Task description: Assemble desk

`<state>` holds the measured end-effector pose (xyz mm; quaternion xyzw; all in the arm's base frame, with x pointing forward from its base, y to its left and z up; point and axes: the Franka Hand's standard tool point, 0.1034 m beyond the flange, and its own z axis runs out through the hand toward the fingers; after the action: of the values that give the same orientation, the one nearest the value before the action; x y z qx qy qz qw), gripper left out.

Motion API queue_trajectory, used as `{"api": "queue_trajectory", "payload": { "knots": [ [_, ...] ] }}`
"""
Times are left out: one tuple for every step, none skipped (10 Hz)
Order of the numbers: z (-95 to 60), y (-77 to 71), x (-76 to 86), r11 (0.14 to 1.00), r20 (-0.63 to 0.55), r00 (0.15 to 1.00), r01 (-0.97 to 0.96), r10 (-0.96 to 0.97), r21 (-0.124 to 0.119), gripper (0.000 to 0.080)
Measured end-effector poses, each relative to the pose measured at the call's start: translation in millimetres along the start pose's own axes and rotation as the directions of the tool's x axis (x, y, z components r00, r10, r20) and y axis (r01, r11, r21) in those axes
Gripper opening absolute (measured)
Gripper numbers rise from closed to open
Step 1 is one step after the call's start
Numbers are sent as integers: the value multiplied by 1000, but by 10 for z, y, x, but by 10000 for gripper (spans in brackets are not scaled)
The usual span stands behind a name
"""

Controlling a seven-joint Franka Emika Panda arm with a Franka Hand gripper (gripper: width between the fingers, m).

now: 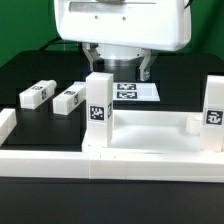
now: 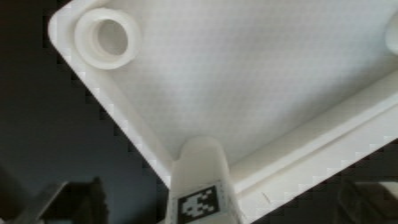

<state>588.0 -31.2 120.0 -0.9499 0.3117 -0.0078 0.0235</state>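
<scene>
Progress looks about half made in your exterior view. The tabletop (image 1: 150, 128) lies rim-up mid-table, close against the front border rail (image 1: 60, 160). One leg (image 1: 98, 103) stands upright at its corner on the exterior view's left, and a second leg (image 1: 215, 108) stands upright at the exterior view's right. A loose leg block (image 1: 36, 94) and the other loose block (image 1: 68, 99) lie flat just beside each other, apart from the tabletop on the exterior view's left. Your gripper (image 1: 120, 66) hangs above the tabletop, near the left standing leg, fingers spread with nothing between them (released, in short). In the wrist view the tabletop's inner face fills the picture, with an empty round socket (image 2: 107, 40) in one corner and a tagged leg (image 2: 199, 185) rising beside the rim; the fingertips are not clearly shown there. I judge the step in hand is fetching a third leg. Your next move calls for travelling to a loose block, closing squarely across its narrow sides, then standing it up over an empty socket.
</scene>
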Motion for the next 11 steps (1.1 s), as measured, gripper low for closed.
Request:
{"api": "queue_trajectory", "payload": {
  "knots": [
    [4, 1, -1, 1000, 0, 1000, 0, 0, -1, 649],
    [7, 2, -2, 1000, 1, 1000, 0, 0, -1, 649],
    [10, 3, -3, 1000, 1, 1000, 0, 0, -1, 649],
    [13, 4, -3, 1000, 1, 1000, 0, 0, -2, 649],
    [15, 3, -6, 1000, 2, 1000, 0, 0, -2, 649],
    [18, -12, -75, 998, -2, 998, -66, 66, 2, 649],
    [47, -15, -226, 991, -11, 991, -133, 133, 10, 649],
    [130, 21, -340, 986, -11, 986, -169, 169, 10, 649],
    [156, 15, -333, 986, -11, 986, -168, 168, 6, 649],
    [137, 1, -309, 987, -15, 987, -162, 162, 10, 649],
    [142, 1, -313, 987, -14, 987, -162, 162, 9, 649]
  ]
}}
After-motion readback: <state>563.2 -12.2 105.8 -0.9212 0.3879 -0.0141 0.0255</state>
